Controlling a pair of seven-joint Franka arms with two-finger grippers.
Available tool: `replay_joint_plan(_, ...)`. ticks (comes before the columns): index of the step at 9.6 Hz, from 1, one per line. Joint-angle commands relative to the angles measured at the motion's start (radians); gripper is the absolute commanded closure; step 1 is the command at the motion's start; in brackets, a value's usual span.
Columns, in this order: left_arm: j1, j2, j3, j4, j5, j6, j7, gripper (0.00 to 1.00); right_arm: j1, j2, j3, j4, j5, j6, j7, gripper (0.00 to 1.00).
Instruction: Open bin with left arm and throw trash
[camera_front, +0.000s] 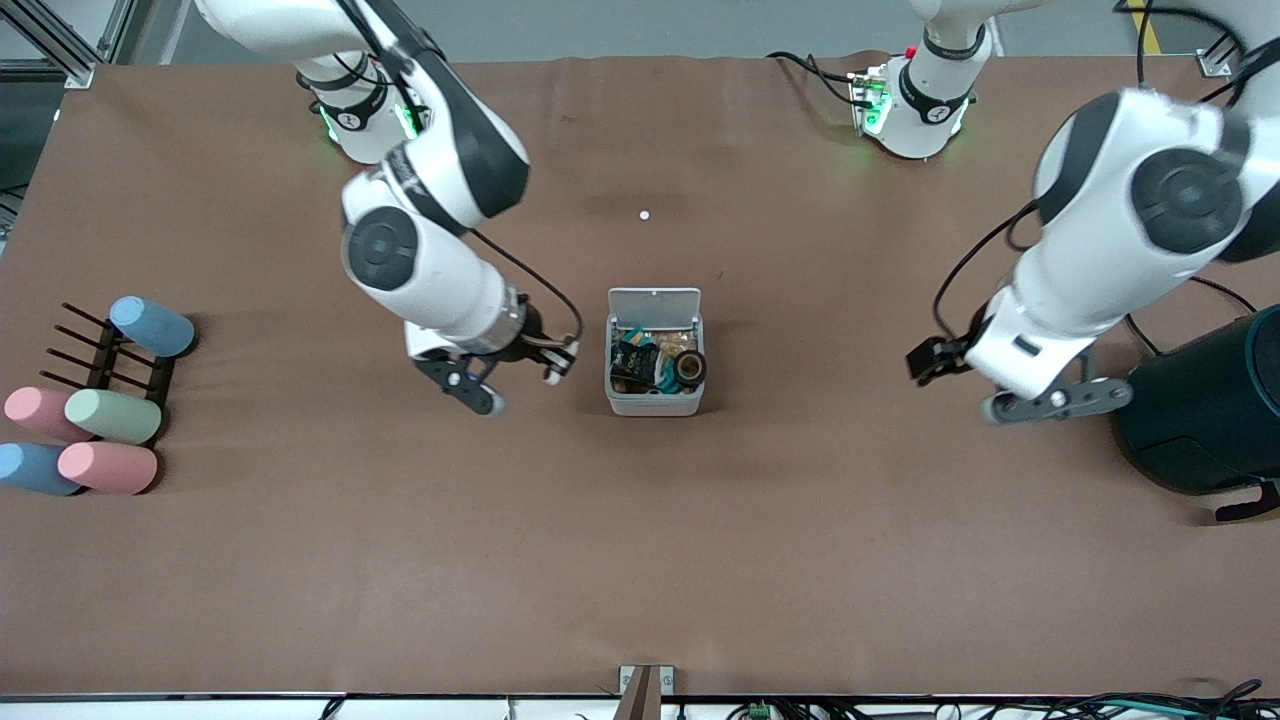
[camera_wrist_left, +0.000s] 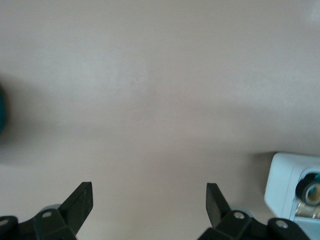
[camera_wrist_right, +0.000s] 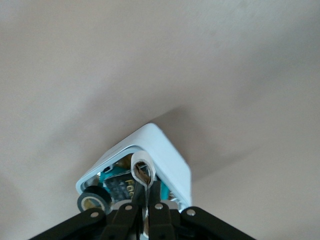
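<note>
From the front, the bin (camera_front: 655, 362) sat mid-table with its lid (camera_front: 655, 301) swung up, the wrapper (camera_front: 632, 362) and tape roll (camera_front: 689, 369) already inside. The right gripper (camera_front: 520, 370) hung just beside the bin, toward the right arm's end of the table, its fingers closed on the pale looped strip (camera_front: 560, 362), which had not reached the opening. The left gripper (camera_front: 1040, 400) moved, spread wide and empty, over bare table between the bin and a dark round container (camera_front: 1215, 405). In the left wrist view its two fingertips (camera_wrist_left: 80, 200) stood far apart with nothing between them, and a corner of the bin (camera_wrist_left: 282, 182) showed at the edge with the tape roll (camera_wrist_left: 311, 188) in it. In the right wrist view the fingers (camera_wrist_right: 134, 212) pinched the strip (camera_wrist_right: 142, 172) above the open bin (camera_wrist_right: 165, 155), the roll (camera_wrist_right: 93, 201) visible below. The likely risk: a release before the gripper was squarely over the opening could drop the light loop on the rim or table, and the loop might cling to a finger pad instead of falling.
</note>
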Motion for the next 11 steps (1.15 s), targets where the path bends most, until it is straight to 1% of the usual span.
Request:
replay_joint_plan(1, -0.090, -0.096, 0.173, 0.075, -0.067, -0.153, 0.164, 0.00, 0.046, 0.039, -0.009, 0.038, 0.014, 0.058, 0.074, 0.99)
replay_joint_plan(2, -0.182, -0.161, 0.335, 0.053, -0.108, -0.191, 0.215, 0.00, 0.064, 0.056, -0.009, 0.038, 0.010, 0.067, 0.075, 0.98)
replay_joint_plan(3, -0.235, -0.226, 0.447, -0.008, -0.182, -0.191, 0.232, 0.00, 0.090, 0.063, -0.010, 0.038, 0.009, 0.095, 0.075, 0.96)
replay_joint_plan(4, -0.241, -0.279, 0.473, -0.067, -0.185, -0.172, 0.235, 0.00, 0.119, 0.075, -0.012, 0.035, 0.006, 0.116, 0.075, 0.96)
replay_joint_plan(5, -0.243, -0.328, 0.479, -0.122, -0.179, -0.143, 0.258, 0.00, 0.141, 0.094, -0.013, 0.035, -0.002, 0.118, 0.075, 0.96)
replay_joint_plan(7, -0.240, -0.327, 0.499, -0.130, -0.182, -0.133, 0.255, 0.00, 0.167, 0.105, -0.013, 0.021, -0.014, 0.109, 0.075, 0.95)
replay_joint_plan(8, -0.241, -0.327, 0.525, -0.127, -0.194, -0.083, 0.254, 0.00, 0.175, 0.106, -0.013, 0.009, -0.014, 0.109, 0.075, 0.95)
replay_joint_plan(9, -0.237, -0.327, 0.531, -0.125, -0.210, -0.076, 0.260, 0.00, 0.173, 0.106, -0.013, 0.009, -0.014, 0.110, 0.075, 0.94)
replay_joint_plan(10, -0.235, -0.328, 0.533, -0.125, -0.207, -0.079, 0.260, 0.00, 0.170, 0.111, -0.015, 0.009, -0.014, 0.109, 0.074, 0.90)
replay_joint_plan(11, -0.244, -0.310, 0.534, -0.084, -0.187, -0.114, 0.245, 0.00, 0.167, 0.111, -0.015, 0.009, -0.014, 0.107, 0.075, 0.69)
